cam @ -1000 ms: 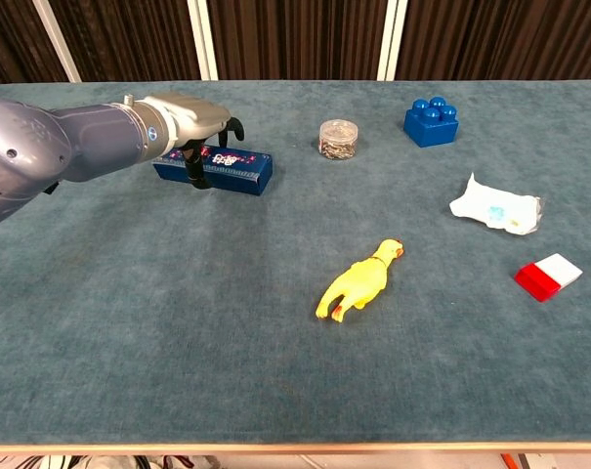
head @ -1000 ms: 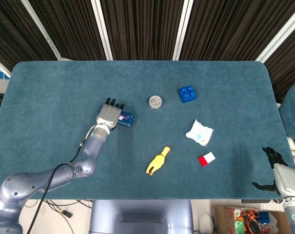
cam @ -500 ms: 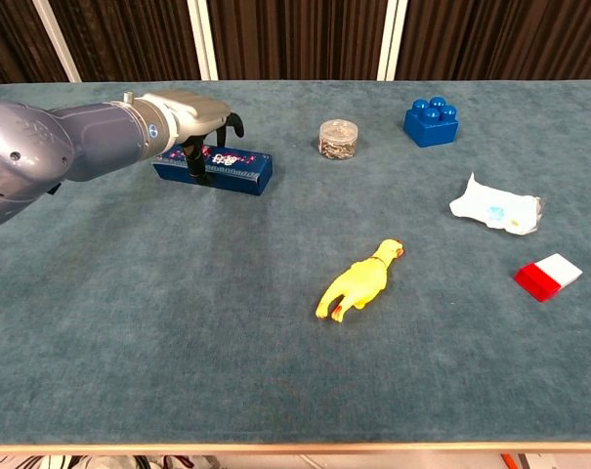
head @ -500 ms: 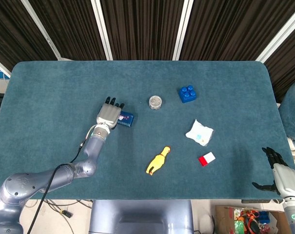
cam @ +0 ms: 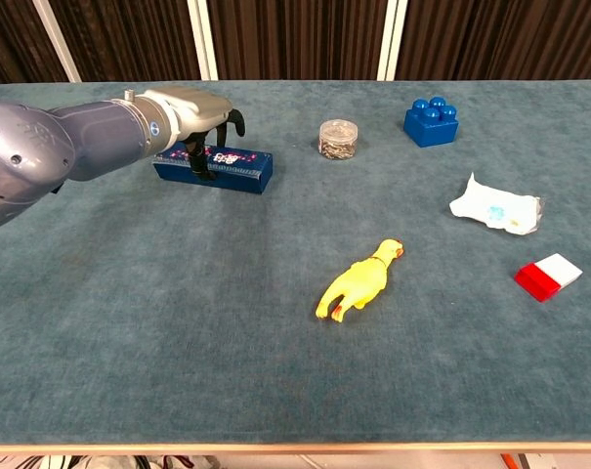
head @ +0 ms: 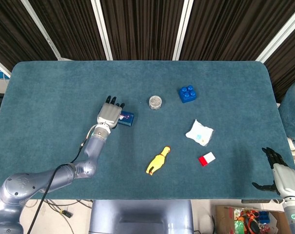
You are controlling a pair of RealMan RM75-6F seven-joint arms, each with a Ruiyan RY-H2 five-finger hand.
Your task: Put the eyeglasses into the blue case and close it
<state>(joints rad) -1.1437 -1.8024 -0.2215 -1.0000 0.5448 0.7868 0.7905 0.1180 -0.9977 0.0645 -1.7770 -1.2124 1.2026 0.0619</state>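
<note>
Case: blue case (cam: 217, 166) lies shut on worktop (cam: 178, 322), long axis left-right.
Left hand (cam: 192, 109): over case's left part, fingers curled down; grasp unclear.
Right hand (head: 278, 173): off worktop, fingers apart, holding nothing.

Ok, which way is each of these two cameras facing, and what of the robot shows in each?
Head view: high above the near edge, looking down on the table; shows the left hand over the blue case and the right hand at the right edge.
Chest view: low at the near edge, looking across the tabletop; shows only the left arm and hand.
Shared: left hand, blue case, yellow chicken toy, blue block.
</note>
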